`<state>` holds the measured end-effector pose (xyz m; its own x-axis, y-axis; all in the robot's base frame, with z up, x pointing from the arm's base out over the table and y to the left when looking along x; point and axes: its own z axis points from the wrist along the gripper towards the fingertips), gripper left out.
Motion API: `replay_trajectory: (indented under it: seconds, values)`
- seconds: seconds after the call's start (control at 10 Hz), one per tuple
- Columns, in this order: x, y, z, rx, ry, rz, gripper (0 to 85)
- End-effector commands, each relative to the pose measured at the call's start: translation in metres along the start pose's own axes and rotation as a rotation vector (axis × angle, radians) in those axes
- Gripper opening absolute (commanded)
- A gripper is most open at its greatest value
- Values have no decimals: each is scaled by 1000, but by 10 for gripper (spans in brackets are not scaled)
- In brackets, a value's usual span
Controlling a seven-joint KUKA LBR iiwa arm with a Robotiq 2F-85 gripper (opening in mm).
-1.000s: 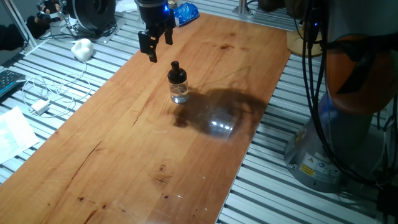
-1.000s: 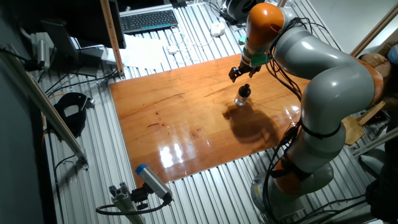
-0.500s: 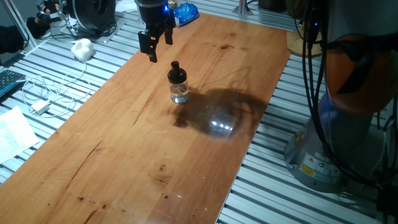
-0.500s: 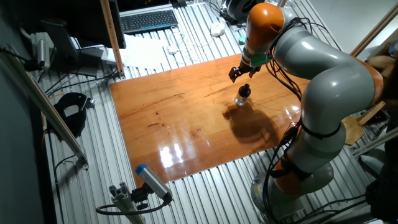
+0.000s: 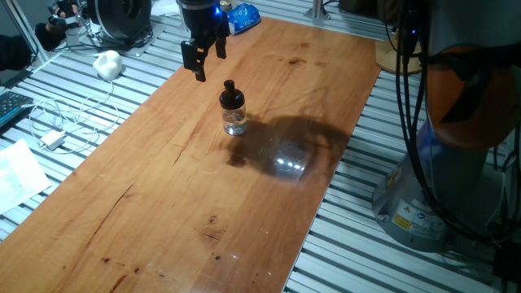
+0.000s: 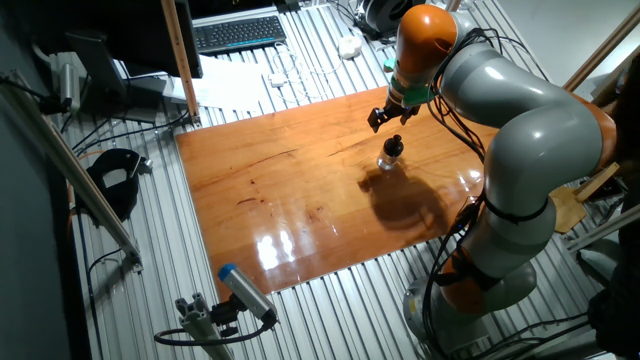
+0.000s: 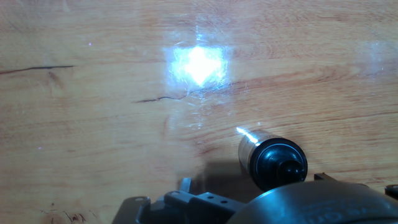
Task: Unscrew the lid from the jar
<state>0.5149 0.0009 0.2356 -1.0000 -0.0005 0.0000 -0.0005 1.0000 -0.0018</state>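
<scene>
One jar [image 5: 234, 120] upright on table [image 5: 163, 187], lid [image 5: 231, 95] on; hand [image 5: 205, 61] open above, apart.

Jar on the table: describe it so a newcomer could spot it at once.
Find the long wooden table on the slatted metal bench, then the gripper hanging over its far end. Just below and beside the gripper stands the jar, upright and untouched. It is small clear glass with the lid, a black knobbed cap, screwed on, and nothing else stands near it on the wood.
</scene>
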Motion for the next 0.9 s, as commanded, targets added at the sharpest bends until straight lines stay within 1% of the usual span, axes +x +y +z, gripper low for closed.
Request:
replay_trajectory:
  seconds: [0.0, 0.6, 0.8]
  values:
    - [0, 0, 0, 19, 145, 45, 0]
    - [0, 0, 0, 17, 139, 68, 0]
    - [0, 0, 0, 14, 140, 73, 0]
